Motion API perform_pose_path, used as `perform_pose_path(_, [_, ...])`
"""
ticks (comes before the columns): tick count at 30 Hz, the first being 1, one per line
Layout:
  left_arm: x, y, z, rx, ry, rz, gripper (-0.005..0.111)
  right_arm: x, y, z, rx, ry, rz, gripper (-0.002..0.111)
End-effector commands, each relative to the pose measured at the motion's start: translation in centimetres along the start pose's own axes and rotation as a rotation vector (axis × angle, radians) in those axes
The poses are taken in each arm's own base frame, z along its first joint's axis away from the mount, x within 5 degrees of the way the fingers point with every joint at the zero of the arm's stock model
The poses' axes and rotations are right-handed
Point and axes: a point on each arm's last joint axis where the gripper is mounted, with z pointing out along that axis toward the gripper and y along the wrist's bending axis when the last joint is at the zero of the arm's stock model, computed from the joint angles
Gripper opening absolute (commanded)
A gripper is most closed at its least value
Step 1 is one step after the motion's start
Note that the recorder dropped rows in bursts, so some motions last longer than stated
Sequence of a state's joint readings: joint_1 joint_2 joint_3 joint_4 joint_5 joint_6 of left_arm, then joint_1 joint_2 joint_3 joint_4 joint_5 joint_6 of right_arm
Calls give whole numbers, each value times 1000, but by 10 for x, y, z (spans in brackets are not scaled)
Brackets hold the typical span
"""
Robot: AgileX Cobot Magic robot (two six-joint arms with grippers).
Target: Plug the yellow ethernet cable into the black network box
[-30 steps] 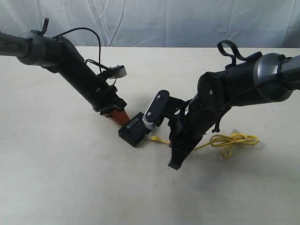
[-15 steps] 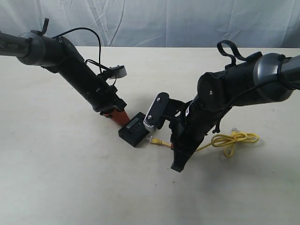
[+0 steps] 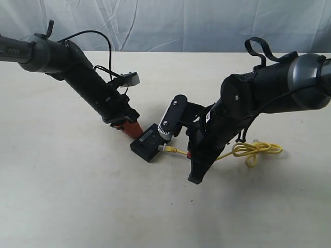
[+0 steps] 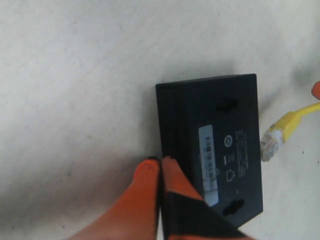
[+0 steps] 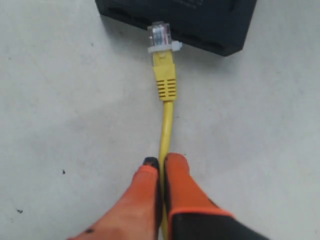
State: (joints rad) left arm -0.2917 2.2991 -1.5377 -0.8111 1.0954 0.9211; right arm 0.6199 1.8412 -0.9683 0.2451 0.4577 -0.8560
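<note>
Cable: the yellow ethernet cable [image 5: 167, 117] lies on the pale table [image 3: 77, 196] and runs straight from the right gripper to the box.
Plug: the clear plug [image 5: 160, 35] at this end of the cable touches the side wall of the black network box [image 4: 210, 125]. It is not yet inside a socket.
Coil: the rest of the cord makes a loose coil [image 3: 257, 150] on the table, to the right of the right arm in the exterior view and well apart from the box.
Box: it lies flat on the table between the two arms, with its pale label strip [image 4: 209, 159] facing up.
Right gripper: the right gripper [image 5: 160, 164] is closed on the cable. Its orange fingers [image 5: 145, 190] pinch the cord a little behind the yellow boot, low over the table.
Left gripper: the left gripper [image 4: 160, 165] has its fingertips [image 4: 147, 170] pressed together with nothing between them. They rest at the edge of the box, on the side opposite to the plug.
Arms: the left arm [image 3: 88, 82] and the right arm [image 3: 258, 95], both black, lean down toward the box from the two sides.
Background: a wrinkled pale cloth [image 3: 170, 23] hangs behind the table.
</note>
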Motion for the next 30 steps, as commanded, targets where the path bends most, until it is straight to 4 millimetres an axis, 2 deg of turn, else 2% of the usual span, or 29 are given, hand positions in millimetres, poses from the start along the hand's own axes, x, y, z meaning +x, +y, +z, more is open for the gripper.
perform_pose_path(1, [1, 1, 1, 6, 3, 0, 0, 2, 1, 1, 1, 4, -2, -1])
perform_pose_path(9, [1, 1, 1, 6, 3, 0, 0, 4, 1, 8, -13, 24, -5, -1])
perform_pose_path(30, [1, 0, 1, 8, 5, 1, 0, 2, -1, 8, 17, -2, 21, -1])
